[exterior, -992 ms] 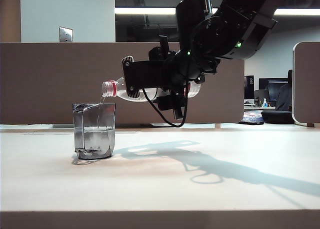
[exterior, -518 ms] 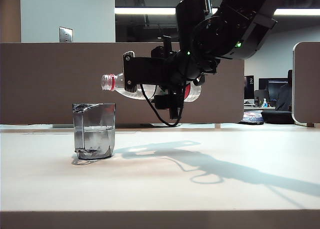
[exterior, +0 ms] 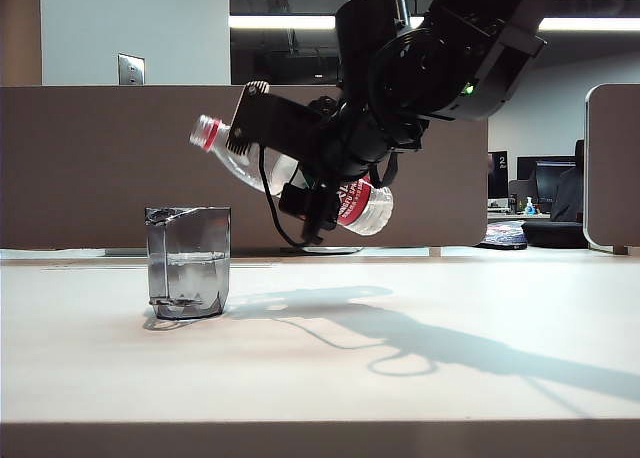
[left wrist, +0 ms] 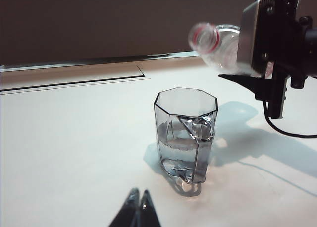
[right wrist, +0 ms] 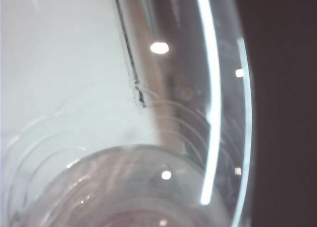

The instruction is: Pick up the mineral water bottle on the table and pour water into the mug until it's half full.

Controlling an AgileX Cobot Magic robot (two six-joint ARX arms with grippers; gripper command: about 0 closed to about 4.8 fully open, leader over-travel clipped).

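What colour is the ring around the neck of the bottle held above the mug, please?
Red. The neck ring of the mineral water bottle shows best in the exterior view.

This is an open-plan office. Behind the white counter (exterior: pixel 320 348) stands a brown cubicle partition (exterior: pixel 120 168), with long fluorescent ceiling lights (exterior: pixel 285 22) overhead. Past the partition on the right sit computer monitors (exterior: pixel 545 173) and a dark office chair (exterior: pixel 565 213), and a light-switch plate (exterior: pixel 131 69) hangs on the pale wall.
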